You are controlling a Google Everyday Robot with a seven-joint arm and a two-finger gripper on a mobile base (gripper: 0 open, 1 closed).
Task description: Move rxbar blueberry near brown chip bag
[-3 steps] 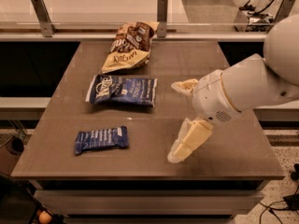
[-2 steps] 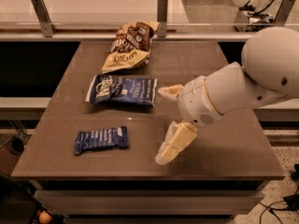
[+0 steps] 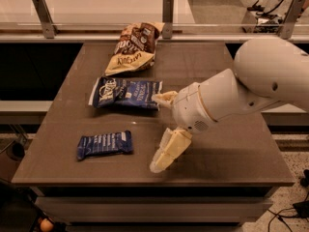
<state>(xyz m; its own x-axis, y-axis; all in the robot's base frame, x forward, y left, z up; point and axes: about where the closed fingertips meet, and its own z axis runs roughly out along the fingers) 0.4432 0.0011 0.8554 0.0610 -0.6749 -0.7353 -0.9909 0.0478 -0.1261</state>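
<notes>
Gripper [image 3: 155, 132] spread wide, holding nothing, low over table [image 3: 241, 151]. Rxbar blueberry [image 3: 105, 144] flat just left of lower finger, apart. Brown chip bag [image 3: 133, 47] well beyond, past blue-and-white chip bag [image 3: 126, 92].

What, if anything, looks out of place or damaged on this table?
Nothing stands out. The rxbar blueberry, blue-and-white chip bag and brown chip bag lie flat and intact on the table; the gripper hovers beside the bar, jaws open.

The arm [image 3: 270, 76] runs off the right frame edge. The gripper [image 3: 157, 132], at frame centre, overlaps the right edge of the blue-and-white chip bag [image 3: 123, 92]. Lettering on the rxbar blueberry [image 3: 104, 144] is too small to read.
</notes>
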